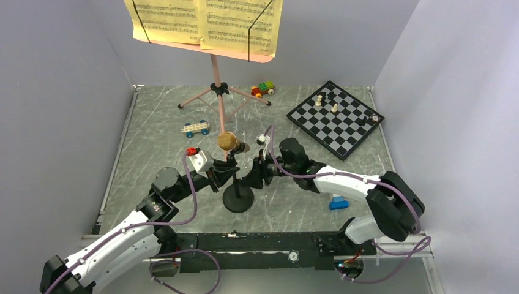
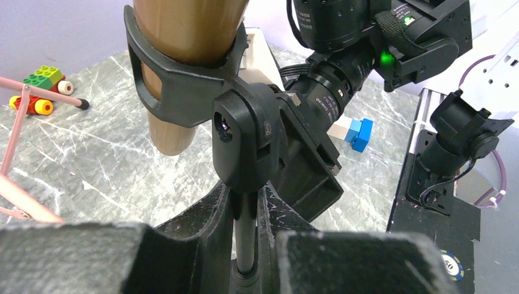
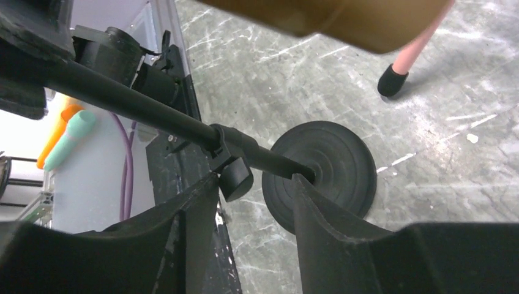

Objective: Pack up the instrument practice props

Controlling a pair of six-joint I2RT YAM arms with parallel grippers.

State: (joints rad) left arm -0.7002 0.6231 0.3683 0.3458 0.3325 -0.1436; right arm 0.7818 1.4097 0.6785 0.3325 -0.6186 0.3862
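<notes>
trouble could come from the thin pole (image 3: 153,116) twisting and tipping: left gripper (image 2: 245,205) is pinched shut on the mic stand (image 1: 238,199), upright on the table (image 1: 153,122) between the arms, microphone (image 1: 227,141) clipped on top; right gripper (image 3: 254,184) straddles the pole partly open, holding nothing. the right wrist and top external views show the round base (image 3: 330,165) down on the table.

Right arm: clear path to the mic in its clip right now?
Probably not. The right gripper is open astride the mic stand pole, with the microphone above it and the left gripper between. The left gripper clamps the pole, not the mic.
</notes>
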